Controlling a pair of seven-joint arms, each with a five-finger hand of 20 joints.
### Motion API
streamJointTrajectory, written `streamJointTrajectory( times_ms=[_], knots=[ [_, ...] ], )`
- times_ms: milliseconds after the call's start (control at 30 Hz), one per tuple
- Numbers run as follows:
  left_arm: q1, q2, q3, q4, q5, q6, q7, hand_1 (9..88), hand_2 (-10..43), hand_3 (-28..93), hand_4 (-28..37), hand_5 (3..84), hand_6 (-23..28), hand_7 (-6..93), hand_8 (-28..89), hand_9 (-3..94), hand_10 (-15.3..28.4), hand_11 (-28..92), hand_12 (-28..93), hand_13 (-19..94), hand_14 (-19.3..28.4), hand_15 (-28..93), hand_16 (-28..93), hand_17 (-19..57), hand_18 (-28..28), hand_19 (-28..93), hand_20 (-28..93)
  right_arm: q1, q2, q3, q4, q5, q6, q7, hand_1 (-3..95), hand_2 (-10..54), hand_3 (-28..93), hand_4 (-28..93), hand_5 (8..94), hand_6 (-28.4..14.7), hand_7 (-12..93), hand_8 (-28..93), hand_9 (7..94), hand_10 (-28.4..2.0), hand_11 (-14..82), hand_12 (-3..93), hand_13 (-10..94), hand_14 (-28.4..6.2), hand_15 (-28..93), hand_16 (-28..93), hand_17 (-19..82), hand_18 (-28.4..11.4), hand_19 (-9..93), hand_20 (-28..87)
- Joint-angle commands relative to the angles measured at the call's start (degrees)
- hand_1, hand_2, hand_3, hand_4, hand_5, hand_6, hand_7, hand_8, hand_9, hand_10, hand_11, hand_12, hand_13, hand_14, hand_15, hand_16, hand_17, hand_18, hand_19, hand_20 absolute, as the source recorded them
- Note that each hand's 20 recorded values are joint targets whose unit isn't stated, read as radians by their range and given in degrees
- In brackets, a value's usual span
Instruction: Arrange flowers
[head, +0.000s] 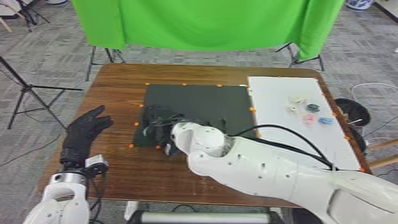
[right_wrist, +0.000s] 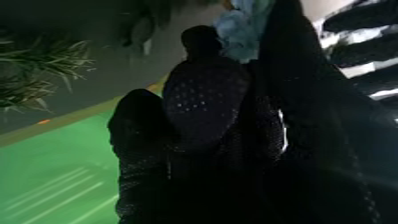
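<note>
Flowers (head: 313, 108) loose on white mat (head: 275, 100)

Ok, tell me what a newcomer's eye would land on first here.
Probably the bright green cloth hanging beyond the brown wooden table, then the white right arm slanting in from the near right. In the right wrist view, the pale blue flower beyond the black-gloved right hand stands out.

On the table (head: 115, 90), the mat (head: 200, 100) lies left of the board (head: 271, 95), along the right edge; flowers (head: 310, 119) lie on the board's right half.
</note>
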Motion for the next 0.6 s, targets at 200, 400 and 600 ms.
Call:
streamJointTrajectory(
  times_ms=[200,400,600],
  knots=[
    [0.56,-0.01,0.05,0.28,0.41,-0.93,-0.65,23.7,-9.5,68,-28.3,45.8,0.7,14.2,-8,49.1,12.9,21,13,40,17.5,26,2,7.8,14.2,9,20,3.44,1.1,1.54,-0.3,-0.82,-3.33,0.53,43.3,-9.5,72,-15,55.2,4.9,18,-10,61.2,-12.6,13.4,17.3,87,-2.7,57,31,62,-11.2,93,47],
    [0.79,-0.05,-0.11,0.17,0.37,-0.9,-0.46,23.7,-9.5,68,-28.3,45.7,0.3,14.4,-8,49.1,12.9,21,14,40,17.5,26,1,7.8,14.3,9,20,4.35,1.85,2.13,-1.14,-0.06,-5.27,0.45,42.1,-9.5,73,-15,53.3,5.0,17,-10,58.7,-13.0,12.4,17.5,87,-2.6,57,30,61,-11.3,93,47],
    [1.38,-0.21,-0.35,-0.15,0.46,-0.81,-0.5,23.5,-9.5,68,-28.3,45.7,-0.1,14.5,-8,49.0,12.9,21,13,40,17.5,26,1,7.7,14.4,9,20,5.72,3.83,3.69,-3.91,0.52,-6.76,-0.57,40.1,-9.5,73,-15,51.2,4.7,16,-10,56.6,-13.7,11.3,17.7,86,-2.8,57,30,60,-11.8,93,46]
  ],
)
